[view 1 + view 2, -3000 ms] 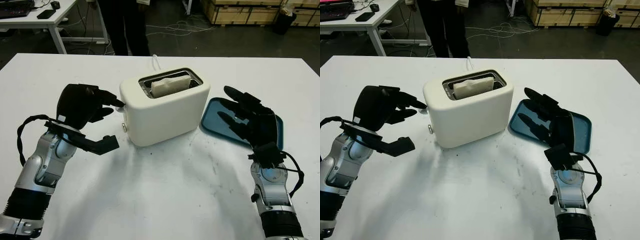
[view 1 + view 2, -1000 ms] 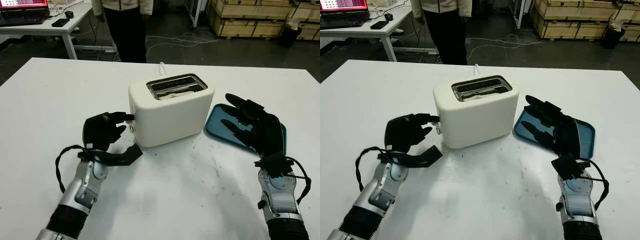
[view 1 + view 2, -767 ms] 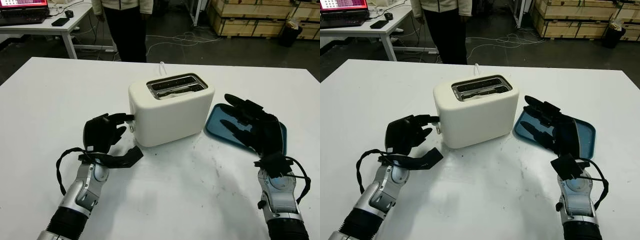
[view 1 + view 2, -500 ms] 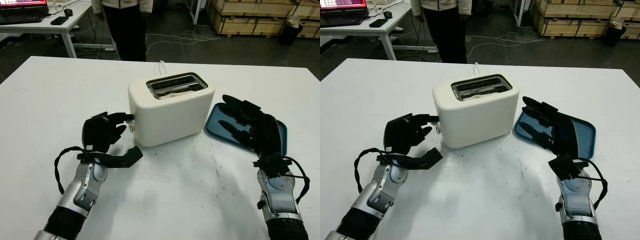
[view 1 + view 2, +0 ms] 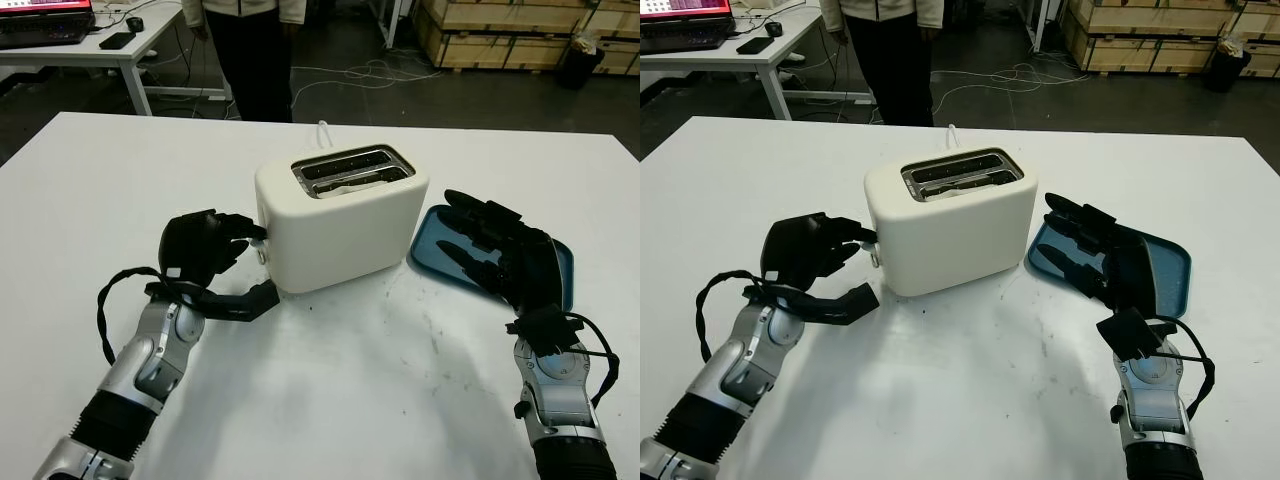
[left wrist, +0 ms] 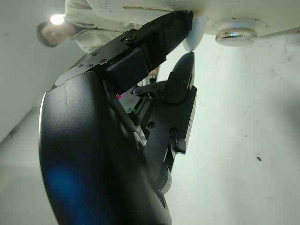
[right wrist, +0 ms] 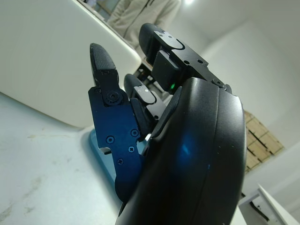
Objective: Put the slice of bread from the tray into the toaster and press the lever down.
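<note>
Where slots gape, toaster (image 5: 340, 215) seemingly holds bread (image 5: 345, 184).

Two head cameras, set slightly apart, look forward and down onto a white table (image 5: 330, 400). Both share the same scene: a cream toaster (image 5: 340, 220) at frame centre, a blue tray (image 5: 1165, 262) at centre right, and both arms entering from the bottom edge. A person's legs (image 5: 248, 60) stand beyond the table at the upper edge, left of centre.

The left wrist camera sits very close behind the left hand (image 6: 108, 154), looking along its fingers toward the toaster's end wall at the frame's top.

The right wrist camera sits equally close behind the right hand (image 7: 187, 154), facing the toaster's side wall at upper left.
</note>
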You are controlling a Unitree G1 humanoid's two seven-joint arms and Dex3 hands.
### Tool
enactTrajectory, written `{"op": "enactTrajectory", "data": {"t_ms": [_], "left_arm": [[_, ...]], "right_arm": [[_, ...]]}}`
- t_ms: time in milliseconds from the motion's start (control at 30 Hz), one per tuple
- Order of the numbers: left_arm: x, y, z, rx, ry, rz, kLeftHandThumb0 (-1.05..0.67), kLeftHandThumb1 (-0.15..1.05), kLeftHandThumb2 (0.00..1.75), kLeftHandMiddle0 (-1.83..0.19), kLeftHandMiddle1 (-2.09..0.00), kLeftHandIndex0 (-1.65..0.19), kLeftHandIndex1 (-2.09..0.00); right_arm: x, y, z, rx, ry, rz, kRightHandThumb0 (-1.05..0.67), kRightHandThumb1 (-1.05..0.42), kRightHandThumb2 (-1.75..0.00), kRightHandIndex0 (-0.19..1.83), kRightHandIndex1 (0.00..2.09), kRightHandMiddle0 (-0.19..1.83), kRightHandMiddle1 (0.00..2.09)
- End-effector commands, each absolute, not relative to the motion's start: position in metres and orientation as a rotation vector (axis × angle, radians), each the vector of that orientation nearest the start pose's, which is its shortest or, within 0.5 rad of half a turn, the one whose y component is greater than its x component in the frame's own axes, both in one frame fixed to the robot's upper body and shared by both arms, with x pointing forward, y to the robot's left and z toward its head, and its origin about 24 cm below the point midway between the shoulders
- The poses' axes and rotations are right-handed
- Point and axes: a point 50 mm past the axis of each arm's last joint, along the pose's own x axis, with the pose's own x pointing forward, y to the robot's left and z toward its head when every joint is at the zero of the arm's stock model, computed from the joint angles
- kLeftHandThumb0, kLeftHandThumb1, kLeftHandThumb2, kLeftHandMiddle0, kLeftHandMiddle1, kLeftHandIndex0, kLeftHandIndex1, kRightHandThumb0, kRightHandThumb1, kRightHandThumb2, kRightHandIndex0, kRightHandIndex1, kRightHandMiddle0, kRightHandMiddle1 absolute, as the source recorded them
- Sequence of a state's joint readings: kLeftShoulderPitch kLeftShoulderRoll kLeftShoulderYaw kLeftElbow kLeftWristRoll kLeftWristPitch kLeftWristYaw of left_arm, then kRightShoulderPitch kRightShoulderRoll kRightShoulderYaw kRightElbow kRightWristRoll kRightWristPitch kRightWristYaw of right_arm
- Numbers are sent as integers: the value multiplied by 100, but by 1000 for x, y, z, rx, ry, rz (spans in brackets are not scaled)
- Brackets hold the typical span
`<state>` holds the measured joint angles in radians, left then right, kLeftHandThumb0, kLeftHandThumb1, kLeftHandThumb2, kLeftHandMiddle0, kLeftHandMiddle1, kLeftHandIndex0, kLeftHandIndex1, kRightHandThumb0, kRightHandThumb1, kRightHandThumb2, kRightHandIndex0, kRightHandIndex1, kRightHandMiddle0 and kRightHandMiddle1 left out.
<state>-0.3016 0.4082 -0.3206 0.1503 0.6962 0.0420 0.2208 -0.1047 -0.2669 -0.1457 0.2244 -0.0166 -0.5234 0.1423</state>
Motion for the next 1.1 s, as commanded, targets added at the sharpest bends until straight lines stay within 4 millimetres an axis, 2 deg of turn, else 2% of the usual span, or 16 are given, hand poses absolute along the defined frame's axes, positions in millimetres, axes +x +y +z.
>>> {"op": "enactTrajectory", "data": {"t_ms": [0, 133, 233, 267, 300, 333, 400, 433, 467, 533, 600, 633, 700, 800, 867, 1067], "left_arm": [[288, 112, 37, 1204, -141, -444, -7, 86, 1, -99, -102, -127, -6], [294, 109, 45, 1278, -90, -547, -8, 90, 1, -95, -123, -129, -8], [296, 109, 50, 1313, -84, -593, -7, 88, 0, -93, -141, -136, -19], [296, 108, 52, 1321, -77, -609, -6, 88, 0, -92, -147, -131, -37], [297, 107, 53, 1332, -65, -626, -7, 88, 0, -89, -152, -113, -76], [297, 107, 54, 1337, -60, -642, -8, 88, 0, -89, -152, -101, -98], [296, 106, 57, 1371, -69, -680, -10, 85, 0, -92, -149, -90, -117], [295, 105, 58, 1390, -60, -718, -11, 85, 0, -92, -144, -88, -113], [293, 103, 60, 1395, -40, -756, -11, 85, 0, -93, -135, -90, -98], [290, 97, 58, 1374, -6, -801, -5, 82, 0, -98, -103, -95, -39], [283, 85, 41, 1378, 19, -811, -9, 82, 0, -100, -85, -101, -17], [278, 77, 29, 1357, 45, -812, -15, 85, 1, -95, -77, -103, -12], [264, 59, 0, 1285, 111, -844, -14, 88, 2, -92, -71, -106, -10], [246, 43, -25, 1190, 161, -857, -13, 90, 2, -92, -71, -109, -9], [243, 41, -27, 1173, 157, -844, -13, 90, 1, -93, -74, -112, -10], [253, 51, -19, 1209, 141, -809, -7, 88, 0, -84, -69, -107, -6]], "right_arm": [[264, -217, 85, -328, -426, 56, -32, -92, 0, 81, 0, 72, 0], [263, -218, 86, -332, -431, 52, -33, -92, 0, 81, 0, 72, 0], [263, -219, 86, -332, -428, 48, -33, -92, 0, 82, 0, 73, 0], [263, -220, 86, -332, -431, 48, -34, -92, 0, 82, 0, 73, 0], [262, -220, 87, -334, -432, 47, -34, -92, 0, 82, 1, 73, 0], [261, -221, 88, -335, -434, 47, -34, -92, 0, 82, 1, 73, 0], [260, -222, 89, -342, -440, 49, -35, -92, -1, 82, 0, 73, 0], [259, -223, 89, -344, -440, 51, -35, -92, -1, 82, 0, 73, 0], [258, -224, 89, -348, -437, 53, -36, -92, -1, 82, 0, 73, 0], [254, -226, 91, -365, -429, 59, -37, -92, -2, 82, 0, 73, 0], [251, -228, 92, -385, -420, 69, -36, -92, -2, 81, 0, 72, 0], [250, -230, 91, -389, -415, 72, -34, -92, -2, 81, 0, 72, 0], [249, -232, 88, -397, -398, 76, -32, -92, -1, 81, 0, 72, 0], [251, -232, 85, -411, -373, 92, -31, -91, 0, 79, 0, 70, 0], [253, -230, 85, -422, -380, 100, -31, -91, 0, 79, 0, 70, 0], [257, -223, 85, -423, -394, 119, -34, -92, -2, 80, 0, 71, 0]]}}
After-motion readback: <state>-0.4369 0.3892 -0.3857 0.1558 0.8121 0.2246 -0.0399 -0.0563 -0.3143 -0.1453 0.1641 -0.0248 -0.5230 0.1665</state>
